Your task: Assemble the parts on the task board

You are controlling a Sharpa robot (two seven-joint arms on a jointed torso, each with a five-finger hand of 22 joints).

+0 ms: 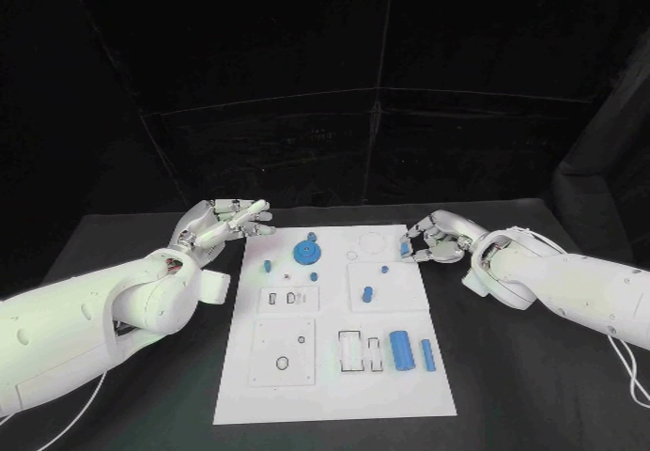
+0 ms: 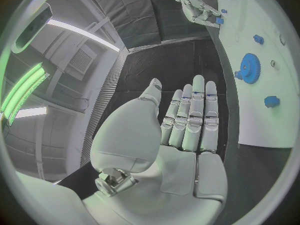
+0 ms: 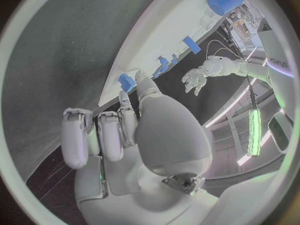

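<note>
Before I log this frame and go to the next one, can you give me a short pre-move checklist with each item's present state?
1. Left hand free of parts: ok, fingers apart, nothing held, beside the task board.
2. Right hand has a part: ok, a small blue piece sits at its fingertips at the board's far right edge.
3. That pinch is firm: cannot tell.
4. Blue gear seated on the board: ok, it lies flat.
5. Blue cylinder waiting in the near section: ok.
6. Arms off the board's middle: ok.
</note>
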